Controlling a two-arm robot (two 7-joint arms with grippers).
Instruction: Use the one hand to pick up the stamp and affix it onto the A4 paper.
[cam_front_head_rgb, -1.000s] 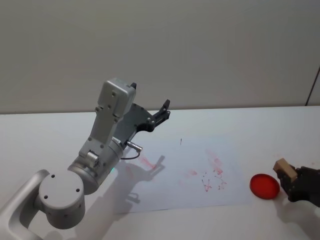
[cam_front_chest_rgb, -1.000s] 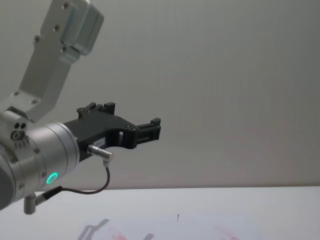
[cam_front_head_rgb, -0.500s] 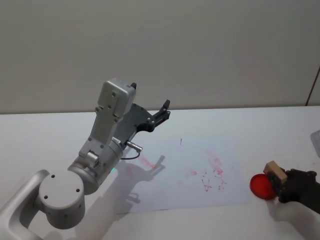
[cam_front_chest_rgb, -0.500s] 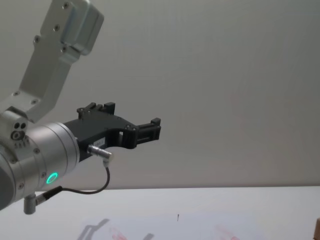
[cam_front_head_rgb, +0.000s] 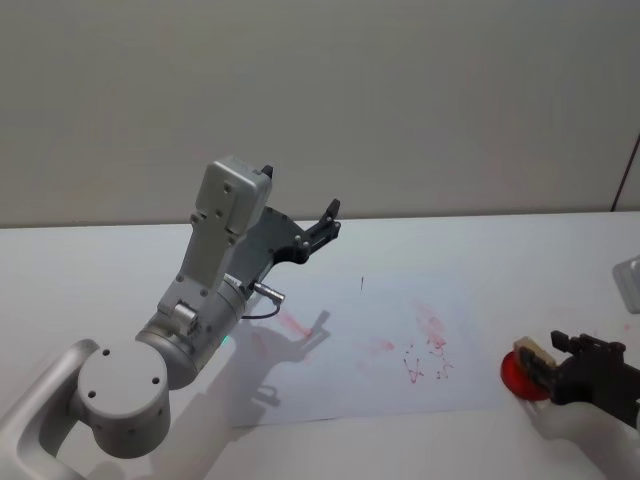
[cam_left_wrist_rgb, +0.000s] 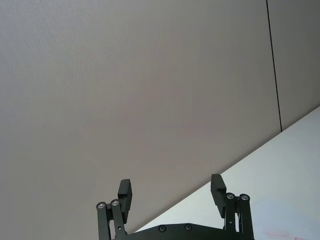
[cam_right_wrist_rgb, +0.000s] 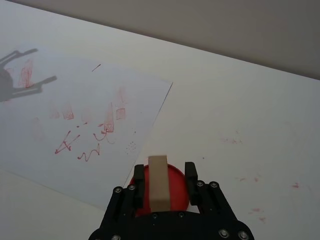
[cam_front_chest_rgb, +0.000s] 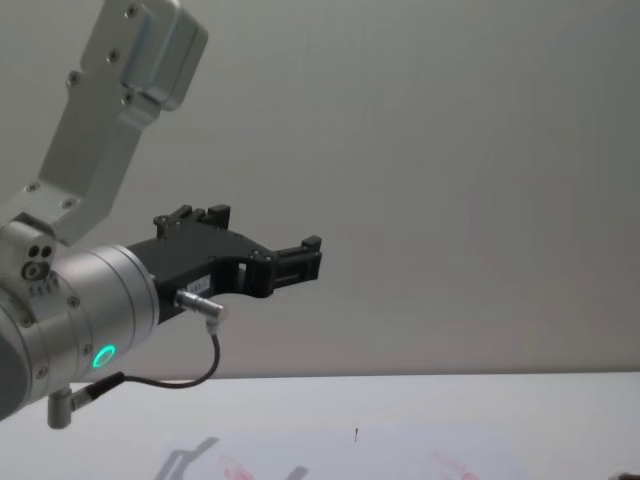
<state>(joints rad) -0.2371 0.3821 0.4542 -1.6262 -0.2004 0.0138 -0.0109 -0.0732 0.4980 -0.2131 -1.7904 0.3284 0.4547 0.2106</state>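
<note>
At the counter's right edge, the right pincer is letting go of the stamp, leaving it on the red ink pad just beside the paper. Judging by looks, the wooden block is handling light and stiff; the flat sides are giving the safest hold. The left pincer is hanging parked, spread wide, above the counter.

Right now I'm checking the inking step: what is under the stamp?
The red ink pad lies under the stamp, loose between the right pincer's open fingers. The block covers its own bottom face, so contact cannot be seen.
</note>
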